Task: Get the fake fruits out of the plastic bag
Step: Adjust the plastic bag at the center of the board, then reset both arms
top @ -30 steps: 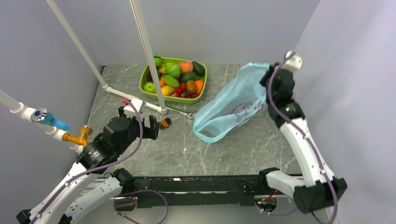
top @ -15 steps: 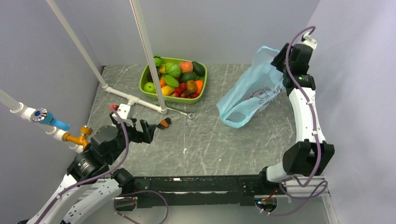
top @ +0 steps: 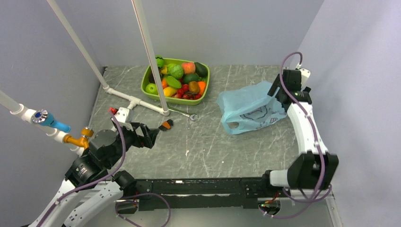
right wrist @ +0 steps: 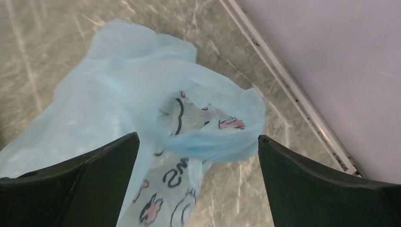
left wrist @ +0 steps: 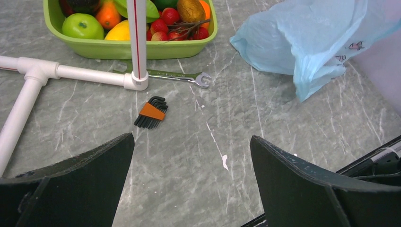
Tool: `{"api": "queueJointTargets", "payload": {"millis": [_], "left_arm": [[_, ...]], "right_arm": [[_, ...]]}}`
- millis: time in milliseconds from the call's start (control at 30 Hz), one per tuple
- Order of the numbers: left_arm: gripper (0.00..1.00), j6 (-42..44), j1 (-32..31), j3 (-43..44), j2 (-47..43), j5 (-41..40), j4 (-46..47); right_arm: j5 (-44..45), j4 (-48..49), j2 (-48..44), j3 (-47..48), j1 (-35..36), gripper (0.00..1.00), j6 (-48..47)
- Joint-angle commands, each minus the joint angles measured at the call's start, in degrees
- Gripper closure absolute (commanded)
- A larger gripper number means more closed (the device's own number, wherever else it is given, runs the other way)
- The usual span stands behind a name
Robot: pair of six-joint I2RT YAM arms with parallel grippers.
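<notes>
A pipe frame (top: 135,100), wrench (left wrist: 177,75) and hex keys (left wrist: 151,112) lie between my left jaws and the tray (left wrist: 118,49) of fruits (top: 182,78) (far left). The bag (top: 248,111), which hung from my right jaws a moment ago, now slumps on the bench (top: 213,151), far right. Both jaws gape wide and hold nothing; the right ones hover over the bag.

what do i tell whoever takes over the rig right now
Left hand: open, empty, over the table near the hex keys.
Right hand: open, over the plastic bag, not gripping it.
Bag lies slumped at the table's right; fake fruits sit in the green tray at the far side.
No fruit shows in the bag; its inside is partly hidden, so check it before calling the job done.
</notes>
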Motion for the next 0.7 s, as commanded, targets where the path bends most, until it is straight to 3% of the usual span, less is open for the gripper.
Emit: {"api": "queueJointTargets", "payload": {"millis": [0,133,267,367,533,667], "left_arm": [[0.01,-1.1,0.2,1.0,-0.8,1.4,1.1],[0.01,-0.2,0.2,2.5,-0.5,0.8,0.8],[0.01,0.8,0.2,4.5,-1.0,-0.6,0.6],[0.0,1.6,0.2,6.8,-1.7,-1.6,0.6],[0.01,4.5,0.2,11.3,-3.5,-1.8,1.8],[0.01,6.1,0.2,14.7,-4.6,-1.6,2.9]], "right_arm": [[9.3,-5.6,-8.3,2.6,6.2,0.01,2.7],[1.5,-9.7,-13.2,3.4,8.5,0.01,3.0],[-17.4,-6.6,-21.3,-0.7,8.7,0.0,-0.6],[-24.3,-2.4,-29.2,-4.7,8.7,0.0,-1.6],[-24.4,0.9,-40.4,-7.5,8.7,0.0,-4.1],[-15.9,-3.5,-45.2,-6.1,8.6,0.0,-2.3]]}}
